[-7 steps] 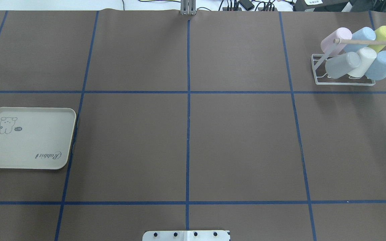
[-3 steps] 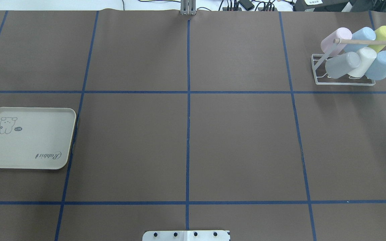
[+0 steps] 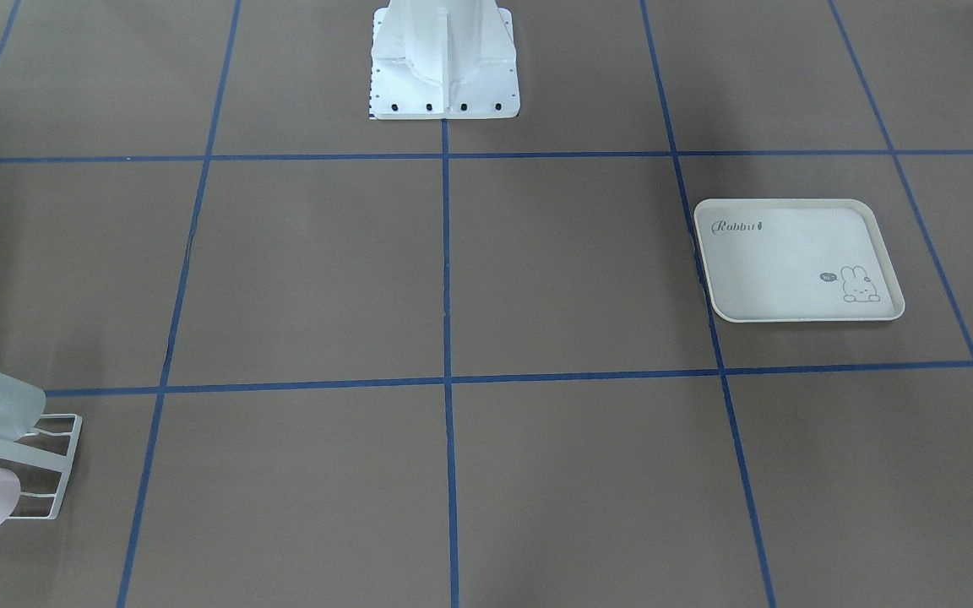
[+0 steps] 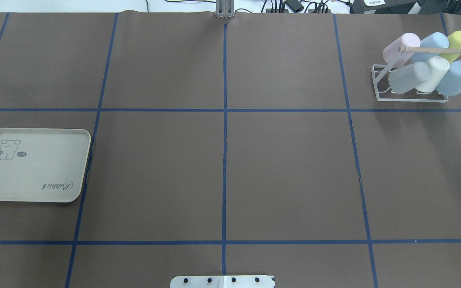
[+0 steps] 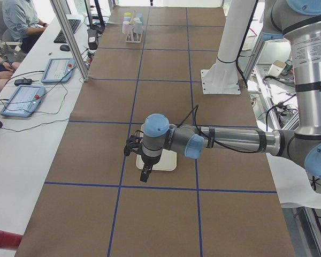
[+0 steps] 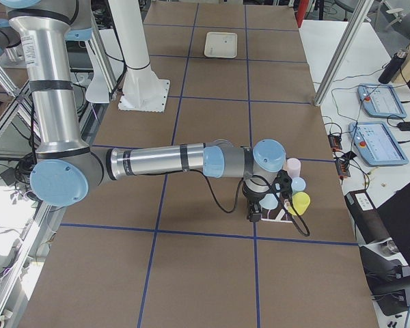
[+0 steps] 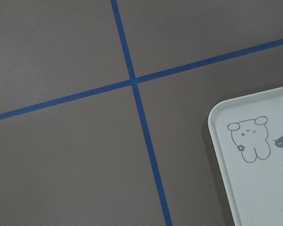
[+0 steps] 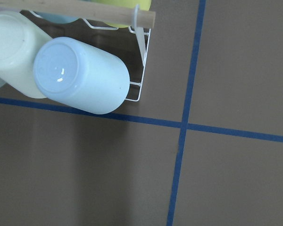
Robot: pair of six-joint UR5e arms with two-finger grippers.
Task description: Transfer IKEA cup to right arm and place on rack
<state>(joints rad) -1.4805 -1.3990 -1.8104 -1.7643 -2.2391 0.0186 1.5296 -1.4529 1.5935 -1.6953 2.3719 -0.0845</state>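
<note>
The white wire rack (image 4: 410, 100) with its wooden dowel (image 4: 440, 50) stands at the far right of the table and holds several pastel cups, such as a grey one (image 4: 408, 78) and a blue one (image 4: 456, 78). In the right wrist view the blue cup (image 8: 80, 75) hangs on the rack (image 8: 144, 70). The right arm's gripper (image 6: 254, 213) shows only in the exterior right view, beside the rack; it is open. The left gripper (image 5: 144, 174) shows only in the exterior left view, over the tray's near edge; it is open. No cup shows in either gripper.
A cream rabbit-print tray (image 4: 34, 172) lies at the left, with nothing on it; it also shows in the front-facing view (image 3: 790, 270) and the left wrist view (image 7: 264, 188). The robot's white base plate (image 4: 222, 281) sits at the near table edge. Blue tape lines grid the brown table.
</note>
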